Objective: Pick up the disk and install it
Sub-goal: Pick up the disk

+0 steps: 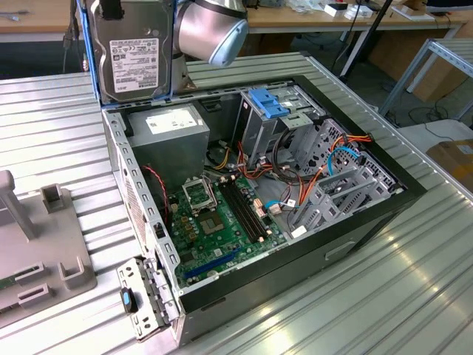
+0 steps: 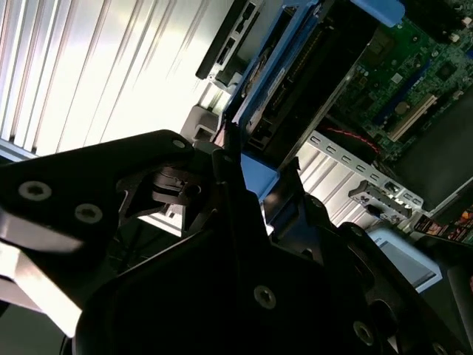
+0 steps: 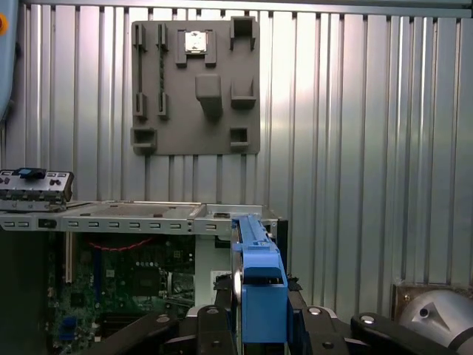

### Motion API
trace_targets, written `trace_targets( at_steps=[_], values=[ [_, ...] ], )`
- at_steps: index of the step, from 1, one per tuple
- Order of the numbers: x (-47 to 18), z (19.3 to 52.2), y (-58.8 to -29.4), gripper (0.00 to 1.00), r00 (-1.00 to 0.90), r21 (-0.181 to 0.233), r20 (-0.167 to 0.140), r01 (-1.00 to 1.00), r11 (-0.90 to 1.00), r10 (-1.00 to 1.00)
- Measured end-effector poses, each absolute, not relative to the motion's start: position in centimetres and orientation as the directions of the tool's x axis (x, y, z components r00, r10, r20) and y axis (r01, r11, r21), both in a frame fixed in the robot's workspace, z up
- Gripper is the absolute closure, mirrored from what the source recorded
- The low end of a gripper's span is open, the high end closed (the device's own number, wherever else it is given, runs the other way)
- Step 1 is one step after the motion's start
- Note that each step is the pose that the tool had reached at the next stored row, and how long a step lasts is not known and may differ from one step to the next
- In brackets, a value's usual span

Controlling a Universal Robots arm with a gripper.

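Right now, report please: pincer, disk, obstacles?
Pincer shut on the disk. Disk upright, aloft over the open computer case's edge. Cables crowd the case interior.

There is one disk and one gripper. One robot arm shows in the exterior view. One open computer case holds one green motherboard, one CPU socket, one grey power supply and one blue bracket on top of its metal cage. The first wrist view has one grey fixture plate.
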State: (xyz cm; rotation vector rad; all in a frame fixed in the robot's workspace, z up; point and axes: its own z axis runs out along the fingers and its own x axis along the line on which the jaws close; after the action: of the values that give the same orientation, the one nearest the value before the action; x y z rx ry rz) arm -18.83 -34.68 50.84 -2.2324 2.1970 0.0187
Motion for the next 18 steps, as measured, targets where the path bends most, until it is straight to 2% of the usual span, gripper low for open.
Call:
trace_targets(
  at_steps=[18],
  values=[
    [-16.8,50.8,-34.7,0.63,0.016,0.002,-0.015,-1.000,-0.016,-1.000]
  ],
)
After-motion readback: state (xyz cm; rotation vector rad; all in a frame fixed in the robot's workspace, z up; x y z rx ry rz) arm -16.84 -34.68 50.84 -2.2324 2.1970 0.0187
